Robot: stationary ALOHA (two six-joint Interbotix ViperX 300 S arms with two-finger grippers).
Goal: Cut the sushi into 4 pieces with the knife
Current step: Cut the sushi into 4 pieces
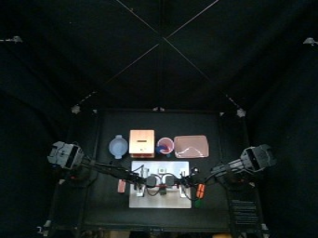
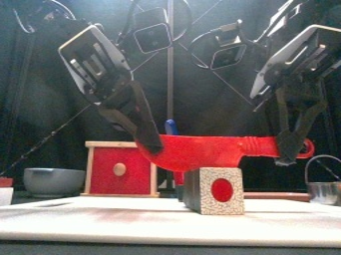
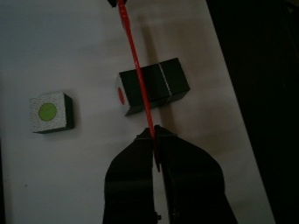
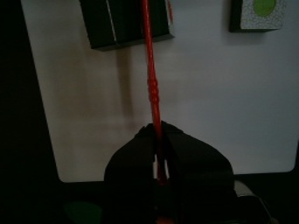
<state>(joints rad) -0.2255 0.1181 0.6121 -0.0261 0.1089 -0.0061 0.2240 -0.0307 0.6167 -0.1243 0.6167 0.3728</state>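
At counter six o'clock, top view: white cutting board. Front view: red knife level, just above sushi roll; left end effector clamped on blade, right end effector on handle. Left wrist view: loose piece apart from roll.

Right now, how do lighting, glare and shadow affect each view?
Top view: the board is the brightest patch amid black curtains. Front view: dark curtain high at the back, yet knife and sushi show plainly. Left wrist view: sushi near black against the pale board, left claw a dark silhouette. Right wrist view: the same, with the right claw.
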